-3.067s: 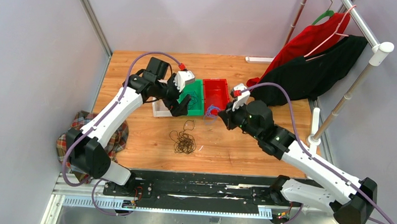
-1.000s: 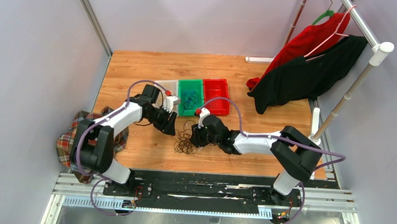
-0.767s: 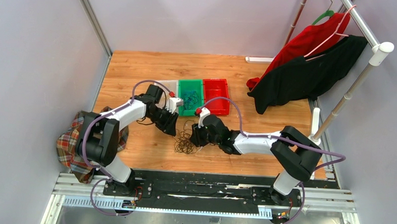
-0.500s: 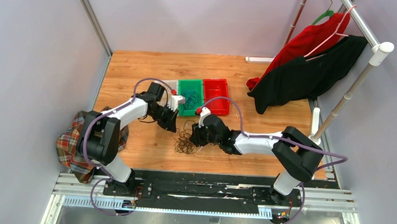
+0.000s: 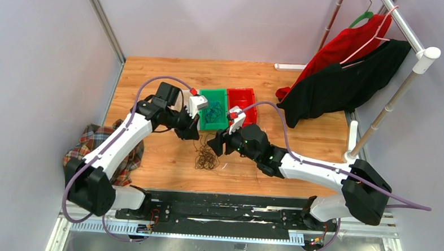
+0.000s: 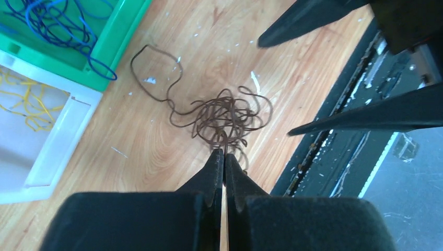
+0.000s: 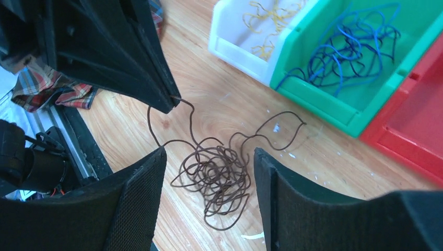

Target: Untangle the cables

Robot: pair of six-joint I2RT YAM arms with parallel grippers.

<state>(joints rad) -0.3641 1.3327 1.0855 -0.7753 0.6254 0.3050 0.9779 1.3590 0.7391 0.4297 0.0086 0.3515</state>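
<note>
Top view: found brown tangle lying on the wood table, on the near side of the green bin and red bin. Saw left gripper clenched just over the tangle's far-left edge. Saw right gripper hovering close on the other side, spread, grasping nothing.

Left wrist: confirmed left gripper clamped tight, tips meeting at the near rim of brown tangle. Could not tell from here alone whether a strand sat in the pinch. Noted one long loop trailing toward the green bin. Logged blue wires inside it and yellow wires in the white bin. Spotted right gripper's fingers wide apart over the far side.

Right wrist: caught left gripper nipping a loop of brown strand, two lengths running down from the tip into brown tangle. Saw right gripper released, straddling the pile from above, apparently without contact.

Judged handling: very light, limp, thread-thin, with springy loops. Expected it to drag as one clump and to slip from a loose pinch. Would take hold at a free end or outer loop, never the knotted core. Would pin the clump with the other claw and pull slowly.
</note>
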